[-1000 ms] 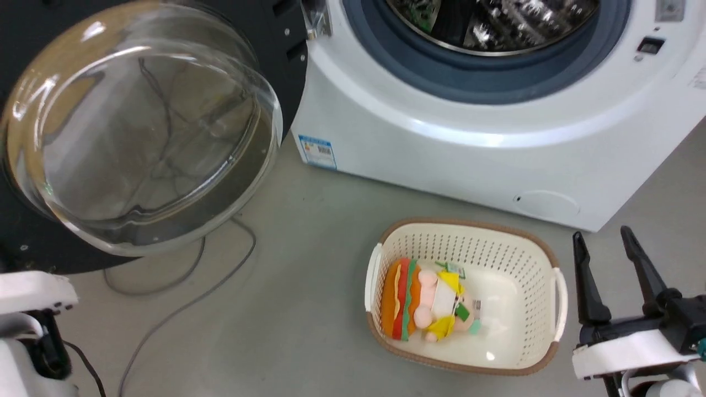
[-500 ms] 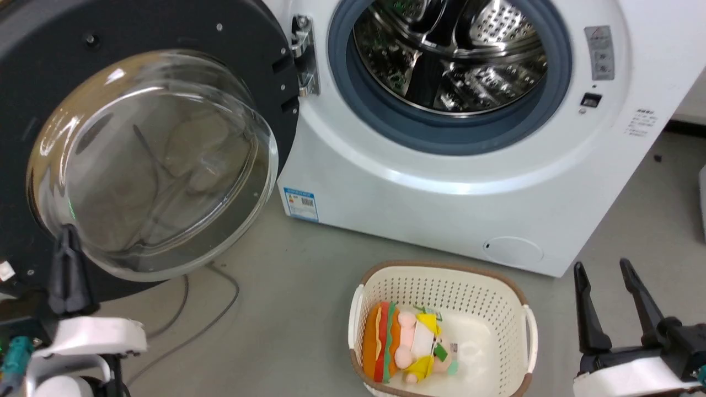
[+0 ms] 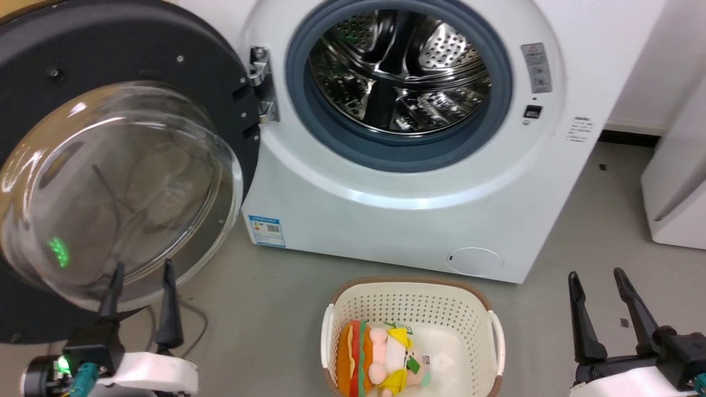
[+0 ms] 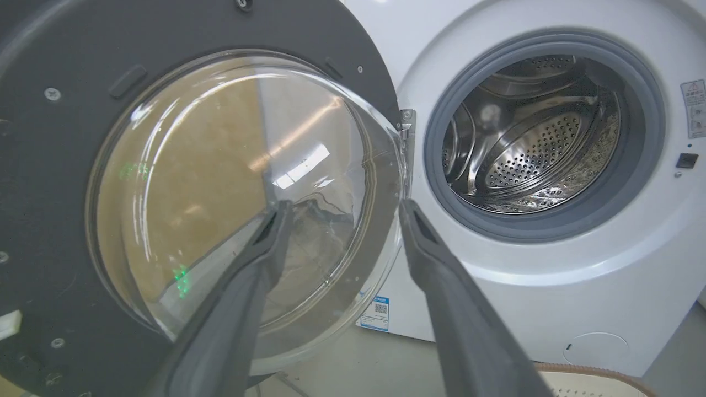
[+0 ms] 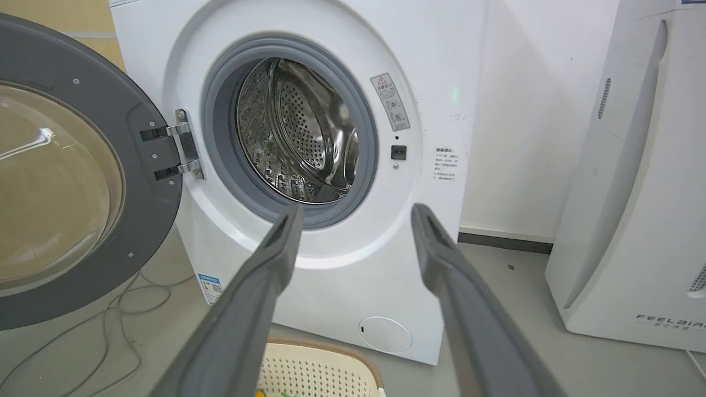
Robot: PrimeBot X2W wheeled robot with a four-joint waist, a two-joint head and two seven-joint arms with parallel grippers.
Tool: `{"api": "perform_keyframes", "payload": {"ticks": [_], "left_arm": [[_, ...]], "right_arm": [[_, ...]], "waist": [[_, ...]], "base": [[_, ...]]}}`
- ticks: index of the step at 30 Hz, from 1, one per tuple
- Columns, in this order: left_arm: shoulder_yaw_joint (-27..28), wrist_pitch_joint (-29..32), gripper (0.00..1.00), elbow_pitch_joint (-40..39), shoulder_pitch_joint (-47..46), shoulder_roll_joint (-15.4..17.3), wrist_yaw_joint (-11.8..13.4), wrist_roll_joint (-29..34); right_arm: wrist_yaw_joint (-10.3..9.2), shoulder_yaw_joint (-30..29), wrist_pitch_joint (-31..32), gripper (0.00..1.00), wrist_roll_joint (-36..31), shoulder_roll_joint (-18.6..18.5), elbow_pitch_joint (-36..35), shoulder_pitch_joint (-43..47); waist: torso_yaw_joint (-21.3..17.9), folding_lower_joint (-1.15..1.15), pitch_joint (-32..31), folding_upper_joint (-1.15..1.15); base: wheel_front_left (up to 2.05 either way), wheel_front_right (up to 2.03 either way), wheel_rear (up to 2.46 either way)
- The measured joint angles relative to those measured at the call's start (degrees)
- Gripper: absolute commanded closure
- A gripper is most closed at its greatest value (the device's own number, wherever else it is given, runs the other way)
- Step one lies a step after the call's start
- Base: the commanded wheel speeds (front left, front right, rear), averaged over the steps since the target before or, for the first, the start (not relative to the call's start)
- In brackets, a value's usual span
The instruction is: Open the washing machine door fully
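Observation:
The washing machine [image 3: 397, 220] stands with its steel drum exposed. The washing machine door [image 3: 83, 49], a black disc with a bulging glass bowl, is swung wide to the left on its hinge. My left gripper [image 3: 142, 267] is open at the lower left, just below the glass bowl, holding nothing. In the left wrist view the left gripper [image 4: 346, 205] points at the right edge of the door [image 4: 55, 138], next to the machine [image 4: 551, 286]. My right gripper [image 3: 595, 274] is open and empty at the lower right. The right wrist view has the right gripper [image 5: 357, 210] facing the machine [image 5: 430, 44], the door [image 5: 110, 94] at left.
A cream laundry basket [image 3: 408, 284] holding a burger plush toy [image 3: 375, 358] sits on the floor in front of the machine. Grey cables [image 5: 110, 309] lie under the door. A white appliance [image 5: 634, 220] stands to the machine's right, also seen as the white appliance [image 3: 678, 193].
The head camera has tilted up, showing more of the machine. My left gripper has gone from shut to open. The right gripper stays open.

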Motion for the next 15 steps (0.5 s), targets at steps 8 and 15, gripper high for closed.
{"api": "perform_keyframes", "payload": {"ticks": [8,15], "left_arm": [[-3.2,0.0,0.00,1.0,1.9,-0.1,0.0,-0.6],[-5.4,0.0,0.00,1.8,3.4,-0.2,0.5,-1.6]], "right_arm": [[0.00,0.8,0.0,0.00,0.0,0.0,-0.9,1.2],[0.00,1.4,0.0,0.00,0.3,0.0,-0.9,2.1]], "waist": [[-3.1,0.01,-0.7,0.00],[-5.5,0.01,-0.8,0.00]], "base": [[0.00,0.00,0.00],[0.00,0.00,0.00]]}}
